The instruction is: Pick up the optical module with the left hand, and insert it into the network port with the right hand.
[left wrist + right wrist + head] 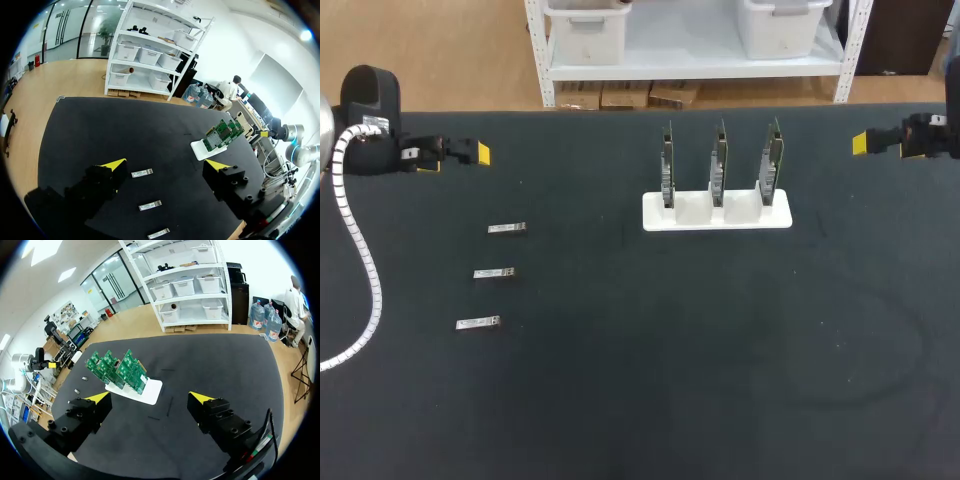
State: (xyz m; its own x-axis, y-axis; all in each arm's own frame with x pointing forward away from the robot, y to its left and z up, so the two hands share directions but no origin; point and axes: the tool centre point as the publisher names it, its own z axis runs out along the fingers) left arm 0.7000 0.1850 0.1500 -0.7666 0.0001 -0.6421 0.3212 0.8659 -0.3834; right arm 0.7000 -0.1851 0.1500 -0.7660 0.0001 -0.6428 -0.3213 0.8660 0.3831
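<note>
Modules (507, 228), three in a row, lay untouched on the table (620, 380) near the left gripper (478, 153), which hung spread and empty. The right gripper (861, 143) was likewise released, well apart from the cards (718, 165). Pickup seemed not yet begun; next, the left gripper would need to descend over one module.

A dark matte surface (640, 400) fills the foreground. Past its far edge, ahead of the left gripper (166, 164), lies a light wooden floor (65, 80). On it stands a white shelf rack (150, 50) holding pale storage bins (134, 51). Glass partitions (75, 25) stand farther back. The walls (235, 45) are white under bright ceiling lights (40, 252).
</note>
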